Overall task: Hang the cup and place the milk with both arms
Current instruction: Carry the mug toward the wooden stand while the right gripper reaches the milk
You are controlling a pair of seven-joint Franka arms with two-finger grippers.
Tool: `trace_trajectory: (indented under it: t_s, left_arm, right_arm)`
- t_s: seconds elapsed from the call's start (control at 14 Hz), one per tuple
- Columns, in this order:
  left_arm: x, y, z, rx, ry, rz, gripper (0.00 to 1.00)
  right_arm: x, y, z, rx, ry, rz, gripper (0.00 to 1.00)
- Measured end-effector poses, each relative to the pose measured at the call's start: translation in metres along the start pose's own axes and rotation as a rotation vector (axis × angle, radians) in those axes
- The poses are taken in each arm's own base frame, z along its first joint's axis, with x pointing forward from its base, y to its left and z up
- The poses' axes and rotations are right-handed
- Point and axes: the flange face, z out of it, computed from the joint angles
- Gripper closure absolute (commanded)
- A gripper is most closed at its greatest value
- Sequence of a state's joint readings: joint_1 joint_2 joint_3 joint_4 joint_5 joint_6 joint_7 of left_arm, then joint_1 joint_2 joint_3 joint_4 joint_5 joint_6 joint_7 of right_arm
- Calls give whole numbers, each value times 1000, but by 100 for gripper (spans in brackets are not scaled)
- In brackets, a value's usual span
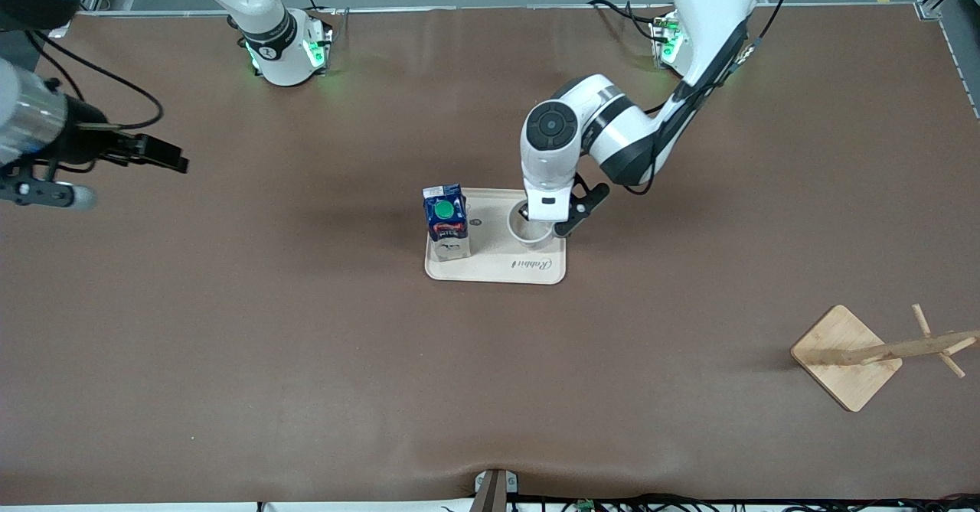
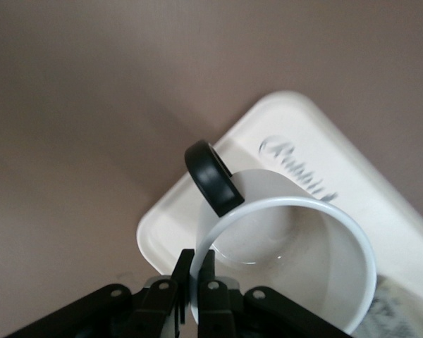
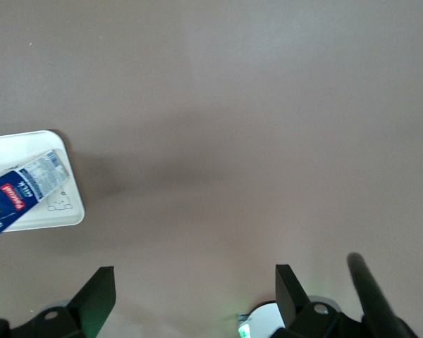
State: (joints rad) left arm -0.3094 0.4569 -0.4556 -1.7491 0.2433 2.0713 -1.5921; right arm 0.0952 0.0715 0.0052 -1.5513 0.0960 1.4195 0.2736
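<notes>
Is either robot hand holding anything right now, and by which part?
The left hand pinches the cup by its rim, beside the handle. The right hand, open over bare table, holds nothing.

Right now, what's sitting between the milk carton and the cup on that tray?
Nothing: the front view shows only bare tray between the milk and the cup, whose rim the left gripper pinches.

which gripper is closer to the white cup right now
Left. The left gripper is at the cup on the tray, fingers closed on its rim. The right gripper is open over bare table toward the right arm's end.
</notes>
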Motion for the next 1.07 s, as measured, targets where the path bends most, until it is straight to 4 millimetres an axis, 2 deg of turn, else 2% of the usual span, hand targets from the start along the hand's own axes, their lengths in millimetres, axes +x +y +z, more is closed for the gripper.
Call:
trace_trajectory:
  t_s: [0.07, 0.21, 0.36, 0.5, 0.64, 0.93, 1.07]
  left_arm:
    - [21, -2, -32, -29, 27, 1, 100]
    - [76, -21, -91, -86, 83, 39, 100]
    - [135, -50, -127, -110, 129, 81, 100]
    - [195, -80, -141, -108, 157, 132, 100]
    - [241, -105, -143, -98, 168, 180, 100]
    - [310, -146, -161, -102, 203, 261, 100]
    - [339, -169, -170, -96, 221, 316, 100]
  right_arm:
    - [-2, -19, 6, -4, -2, -3, 0]
    - [-3, -52, 17, 1, 3, 6, 0]
    - [-6, -83, 26, 6, 16, 18, 0]
    - [-15, -122, 37, 6, 26, -3, 0]
    - [-28, -162, 53, 9, 10, -56, 0]
    - [-57, -254, 95, 8, 42, -159, 0]
    - [-64, -286, 119, 10, 54, -172, 0]
